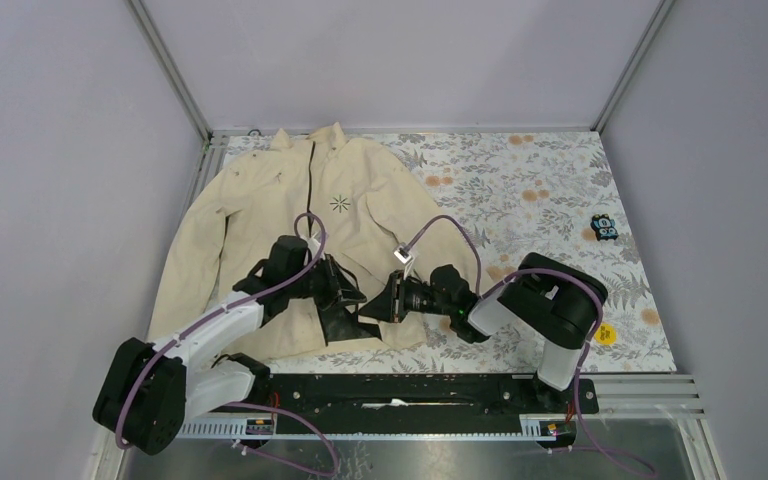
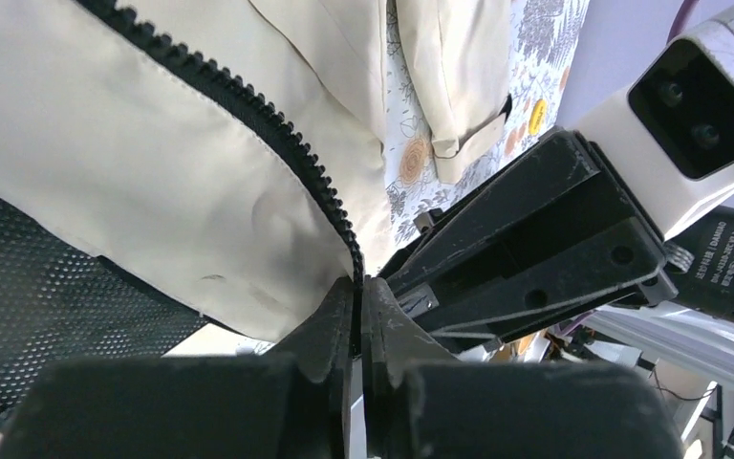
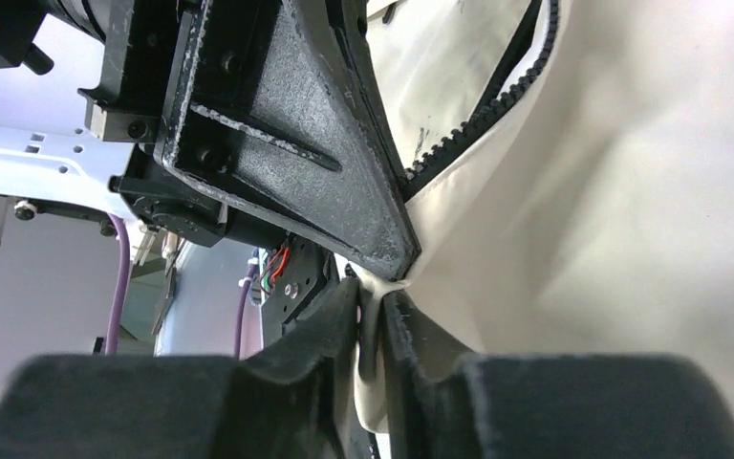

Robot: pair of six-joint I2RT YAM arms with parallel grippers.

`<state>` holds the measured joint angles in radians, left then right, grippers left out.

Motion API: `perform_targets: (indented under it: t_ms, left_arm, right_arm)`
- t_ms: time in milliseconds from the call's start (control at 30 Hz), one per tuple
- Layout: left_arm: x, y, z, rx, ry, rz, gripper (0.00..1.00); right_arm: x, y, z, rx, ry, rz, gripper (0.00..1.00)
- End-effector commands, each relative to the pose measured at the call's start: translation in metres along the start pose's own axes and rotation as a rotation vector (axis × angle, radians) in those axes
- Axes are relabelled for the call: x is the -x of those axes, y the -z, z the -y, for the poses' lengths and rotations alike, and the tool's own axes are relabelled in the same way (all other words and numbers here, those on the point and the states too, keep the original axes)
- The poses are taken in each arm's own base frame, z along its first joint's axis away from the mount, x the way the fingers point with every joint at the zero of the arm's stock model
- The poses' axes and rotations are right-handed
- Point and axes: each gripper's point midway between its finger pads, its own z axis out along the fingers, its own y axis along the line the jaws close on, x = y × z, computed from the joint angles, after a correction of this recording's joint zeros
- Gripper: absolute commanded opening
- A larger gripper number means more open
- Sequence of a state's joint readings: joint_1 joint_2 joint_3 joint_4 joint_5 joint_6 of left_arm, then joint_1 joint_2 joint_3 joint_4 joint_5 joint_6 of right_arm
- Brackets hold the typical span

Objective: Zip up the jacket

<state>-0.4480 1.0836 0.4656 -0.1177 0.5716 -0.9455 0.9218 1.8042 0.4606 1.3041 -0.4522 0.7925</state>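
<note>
Your left gripper (image 2: pixel 357 316) pinches the jacket (image 1: pixel 260 215) zipper's (image 2: pixel 248 105) foot; right gripper (image 3: pixel 375 320) pinches cloth edge right beside it. Align both ends squarely.

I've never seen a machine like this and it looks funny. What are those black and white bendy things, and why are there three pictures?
They are two robot arms. One picture looks down from above; the other two come from small cameras on each arm's wrist. On the flowery table lies a cream jacket with a dark zipper. There is also a little dark toy-like thing and a yellow disc. The left gripper has its jaws pinched on the zipper's bottom end. The right gripper pinches the jacket's cloth edge right beside it. The lower front hangs open, not zipped yet.
</note>
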Motion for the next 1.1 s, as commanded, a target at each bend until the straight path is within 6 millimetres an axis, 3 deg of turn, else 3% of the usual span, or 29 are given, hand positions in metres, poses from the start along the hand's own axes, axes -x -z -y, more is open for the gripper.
perform_targets:
  t_ms: [0,67,167,267,433,467,500,600,667,767,900,1067]
  left_arm:
    - [0.003,0.0,0.013,-0.04,-0.048,0.017,0.0]
    - [0.004,0.001,0.016,-0.044,-0.042,0.025,0.0]
    - [0.007,0.001,0.017,-0.027,-0.018,0.032,0.0]
    - [0.008,-0.001,0.011,0.012,0.007,0.025,0.0]
    - [0.008,-0.005,0.001,0.086,0.072,0.011,0.0]
    - [0.008,-0.006,0.001,0.098,0.089,0.005,0.0]
    - [0.008,-0.006,0.0,0.109,0.107,-0.004,0.0]
    - [0.007,-0.006,0.0,0.134,0.138,-0.015,0.0]
    - [0.009,-0.003,0.0,0.163,0.14,-0.01,0.0]
    - [0.011,0.001,-0.004,0.211,0.149,0.004,0.0]
    - [0.011,0.004,-0.004,0.236,0.169,-0.001,0.0]
    - [0.013,0.005,-0.005,0.259,0.178,0.002,0.0]
  right_arm:
    - [0.015,0.002,-0.013,0.051,0.064,0.055,0.28]
    - [0.015,0.005,-0.002,-0.015,0.081,0.058,0.43]
    - [0.019,0.013,0.013,-0.124,0.132,0.071,0.53]
    - [0.028,0.023,0.012,-0.18,0.203,0.107,0.68]
    - [0.022,0.024,-0.001,-0.218,0.347,0.103,0.83]
    - [0.021,0.024,-0.002,-0.236,0.384,0.106,0.96]
    - [0.021,0.025,-0.006,-0.239,0.427,0.111,0.99]
    - [0.016,0.031,-0.033,-0.142,0.604,0.132,1.0]
    - [0.009,0.037,-0.04,-0.115,0.772,0.15,1.0]
    - [0.004,0.036,-0.041,-0.117,0.971,0.177,1.0]
    - [-0.007,0.021,-0.033,-0.135,1.131,0.167,1.0]
    - [-0.006,0.021,-0.044,-0.167,1.4,0.269,1.0]
